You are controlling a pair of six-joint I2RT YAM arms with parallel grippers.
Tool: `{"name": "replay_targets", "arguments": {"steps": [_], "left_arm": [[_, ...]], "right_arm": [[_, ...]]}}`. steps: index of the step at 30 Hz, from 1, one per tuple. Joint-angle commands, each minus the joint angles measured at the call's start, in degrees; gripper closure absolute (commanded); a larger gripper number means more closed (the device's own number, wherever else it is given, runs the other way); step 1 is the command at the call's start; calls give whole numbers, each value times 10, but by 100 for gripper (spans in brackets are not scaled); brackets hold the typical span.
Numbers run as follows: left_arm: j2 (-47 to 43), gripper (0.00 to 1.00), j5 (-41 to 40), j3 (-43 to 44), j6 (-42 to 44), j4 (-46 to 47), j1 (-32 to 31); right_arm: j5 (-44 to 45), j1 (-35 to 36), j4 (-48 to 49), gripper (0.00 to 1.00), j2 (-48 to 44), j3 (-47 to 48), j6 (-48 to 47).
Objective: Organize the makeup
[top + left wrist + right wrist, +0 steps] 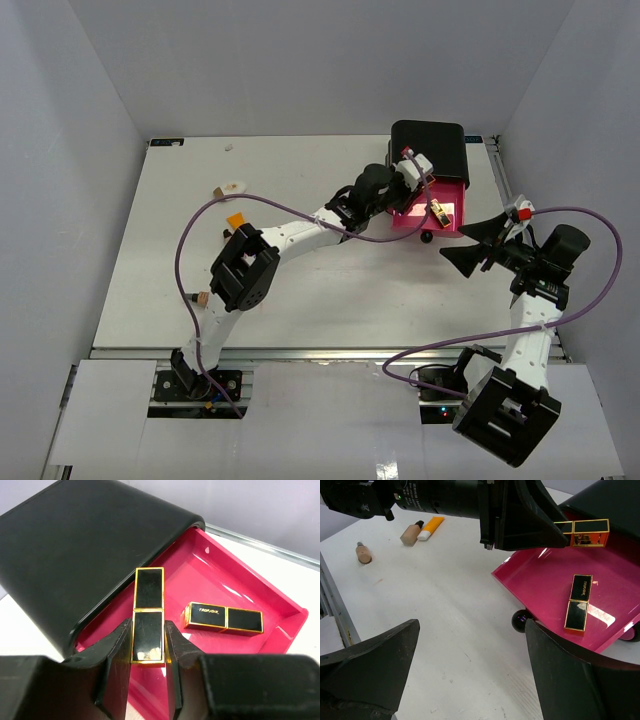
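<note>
The white table (330, 300) is the biggest thing here. A black box (430, 145) sits at its far right corner. A pink drawer (540, 580) sticks out of the box toward the near edge.

The left arm reaches across the table to the drawer. The left gripper (148, 624) is squeezed tight on a black-and-gold tube (148, 587). It holds the tube by one end, well above the drawer floor. The other end points at the box.

The right gripper (455, 243) is spread wide and holds nothing. It hangs near the right edge of the table, just beside the drawer's front.

A second black-and-gold tube (578, 602) lies flat in the drawer, apart from the first one.

The rest of the makeup lies on the left side of the table, well apart from the box. An orange tube (431, 527) with a white cap lies there. A small beige bottle (411, 533) with a dark cap lies just beside it. A beige-white oval piece (232, 186) lies closer to the far edge. A small tan bottle with a dark cap lies closer to the near edge.
</note>
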Motion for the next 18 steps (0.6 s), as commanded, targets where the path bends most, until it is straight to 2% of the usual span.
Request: {"name": "replay_targets", "arguments": {"steps": [1,11,18], "left_arm": [[6,66,-25,25,9,-17,-7],[-7,31,-54,24,7,-37,-14],[-68,20,-37,5,-1,-53,-25]], "right_arm": [[-6,-4,25,7,0,-2,5],[-8,-5,26,7,0,-4,3],[-38,-6,27,7,-1,-15,-13]]}}
